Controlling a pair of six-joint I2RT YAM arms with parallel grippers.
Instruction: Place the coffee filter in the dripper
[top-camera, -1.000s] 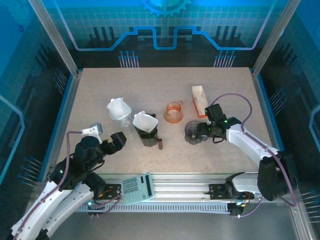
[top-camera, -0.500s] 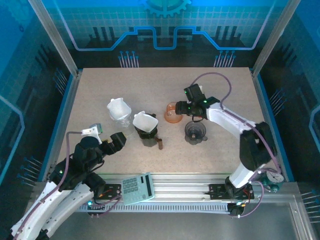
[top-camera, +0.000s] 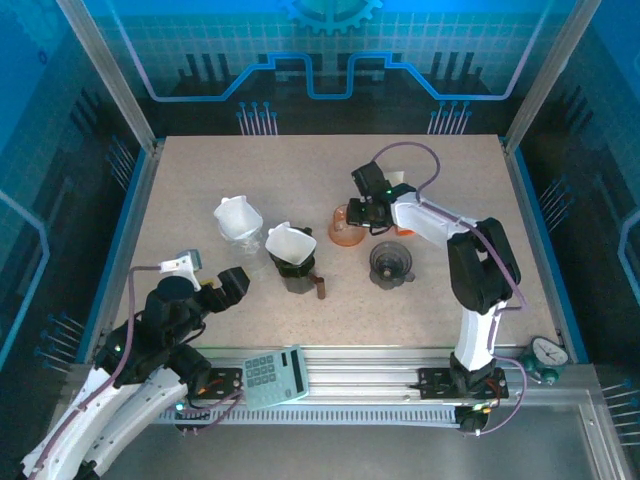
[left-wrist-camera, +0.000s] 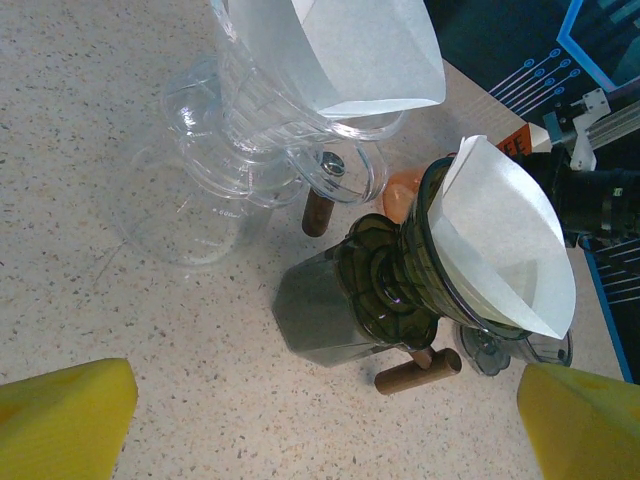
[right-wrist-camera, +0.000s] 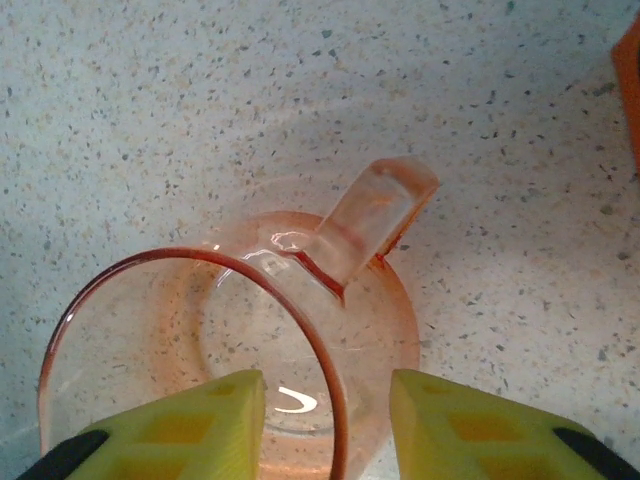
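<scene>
Two yellow fingers (right-wrist-camera: 190, 425) of the right hand (right-wrist-camera: 328, 420) are set astride the rim of a pink glass dripper (right-wrist-camera: 130, 330), one inside the bowl and one outside. A gap is seen on either side of the glass wall, so the hand is partly closed but not clenched on it. The speckled tabletop is seen through the bowl's round mouth. Beyond the fingers a flat translucent handle (right-wrist-camera: 370, 225) is pointed away over the speckled tabletop (right-wrist-camera: 200, 90), and a sliver of an orange box (right-wrist-camera: 630, 70) is caught far to the hand's right.

The left hand (left-wrist-camera: 325, 410) is held released, its fingers spread wide. Just ahead of it a dark ribbed dripper (left-wrist-camera: 395, 290) is seated on a dark carafe (left-wrist-camera: 315, 325) with a wooden handle (left-wrist-camera: 415, 372); a white, cone-shaped paper coffee filter (left-wrist-camera: 500, 250) is held in it. Farther ahead, a clear dripper (left-wrist-camera: 270, 120) on a clear glass server (left-wrist-camera: 190, 210) is lined with a second white filter (left-wrist-camera: 350, 50).

From above, a dark round vessel (top-camera: 390, 265) is shown on the base side of the right hand, and a keypad device (top-camera: 275, 377) is seen lying behind the left hand, by the arm bases.
</scene>
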